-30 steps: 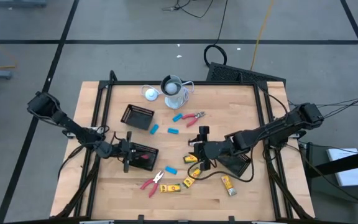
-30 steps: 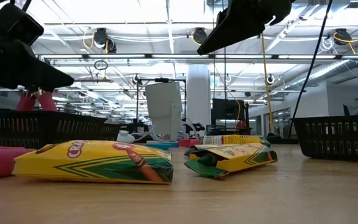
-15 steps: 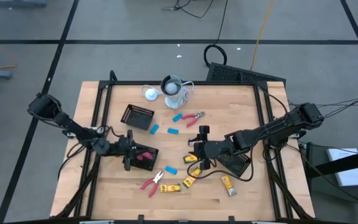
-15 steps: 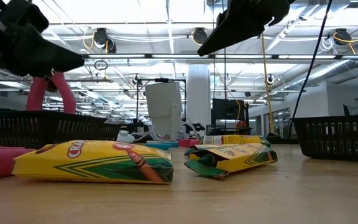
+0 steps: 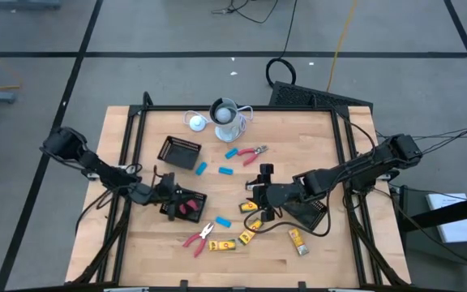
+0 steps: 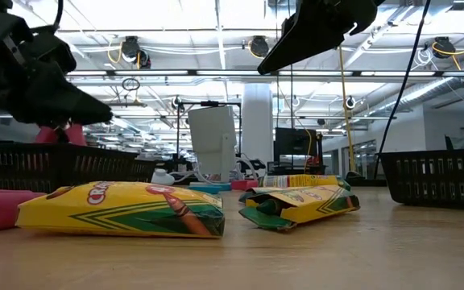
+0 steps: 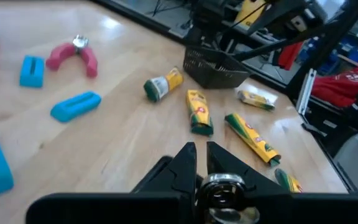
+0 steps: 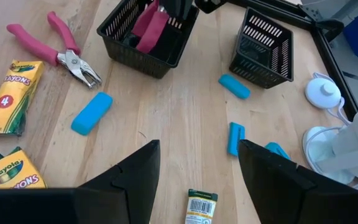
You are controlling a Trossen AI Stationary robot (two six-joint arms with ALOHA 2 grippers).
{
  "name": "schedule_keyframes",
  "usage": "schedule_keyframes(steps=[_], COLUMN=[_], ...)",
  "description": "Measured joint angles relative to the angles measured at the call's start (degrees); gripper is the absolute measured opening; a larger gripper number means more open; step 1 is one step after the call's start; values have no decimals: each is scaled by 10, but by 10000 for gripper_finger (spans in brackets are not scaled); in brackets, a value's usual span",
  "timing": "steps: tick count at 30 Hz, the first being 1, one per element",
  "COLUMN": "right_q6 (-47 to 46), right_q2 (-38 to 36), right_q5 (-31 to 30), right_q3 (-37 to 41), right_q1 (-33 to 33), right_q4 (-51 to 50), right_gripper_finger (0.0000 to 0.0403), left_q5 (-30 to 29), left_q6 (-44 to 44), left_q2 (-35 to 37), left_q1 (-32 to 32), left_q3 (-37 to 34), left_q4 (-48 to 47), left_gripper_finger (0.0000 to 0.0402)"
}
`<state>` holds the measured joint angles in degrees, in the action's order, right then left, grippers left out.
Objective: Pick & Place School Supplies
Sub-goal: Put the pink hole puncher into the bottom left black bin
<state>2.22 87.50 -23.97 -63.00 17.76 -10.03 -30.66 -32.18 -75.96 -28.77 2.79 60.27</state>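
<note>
My left gripper (image 5: 171, 204) (image 7: 199, 149) hovers over the black mesh basket (image 5: 191, 197) near the table's left side, shut on red-handled pliers (image 5: 189, 208). My right gripper (image 5: 259, 193) (image 8: 194, 180) is open and hangs above the table's middle, touching nothing. On the wood lie another pair of red pliers (image 5: 199, 239), a third pair (image 5: 254, 152), light-blue blocks (image 5: 226, 172) (image 8: 92, 113) and yellow crayon boxes (image 5: 251, 207) (image 6: 123, 208). My left gripper pinches the pliers near their shiny metal head (image 7: 219, 186), which sits between the two fingers. The fingers point nearly level. The red handles (image 8: 149, 28) hang below the fingers into the basket; whether they touch its floor is hidden by the mesh wall.
A second black basket (image 5: 178, 152) stands toward the far left, and a third (image 5: 310, 212) lies under my right arm. A white cup-like object with a cable (image 5: 227, 118) sits at the far edge. Bare wood shows along the near edge.
My left gripper has shifted a little toward the table's right, over the basket. In the low view the red handles first rose well above the basket wall, then sank back partly behind it. My right arm has kept still.
</note>
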Motion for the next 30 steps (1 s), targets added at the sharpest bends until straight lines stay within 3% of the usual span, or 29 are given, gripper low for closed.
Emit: schedule_keyframes(steps=[12,20,30], right_q6=[0,4,4], right_q2=[0,0,0], right_q5=[0,0,0], right_q3=[0,0,0], right_q1=[0,0,0], right_q4=[-2,-2,-7], right_gripper_finger=[208,208,208], left_q5=[-61,-83,-88], left_q6=[-110,-60,-115], left_q2=[-39,-37,-38], left_q1=[-25,-39,-36], left_q3=[1,0,0], left_q4=[3,106,49], left_gripper_finger=[27,27,27])
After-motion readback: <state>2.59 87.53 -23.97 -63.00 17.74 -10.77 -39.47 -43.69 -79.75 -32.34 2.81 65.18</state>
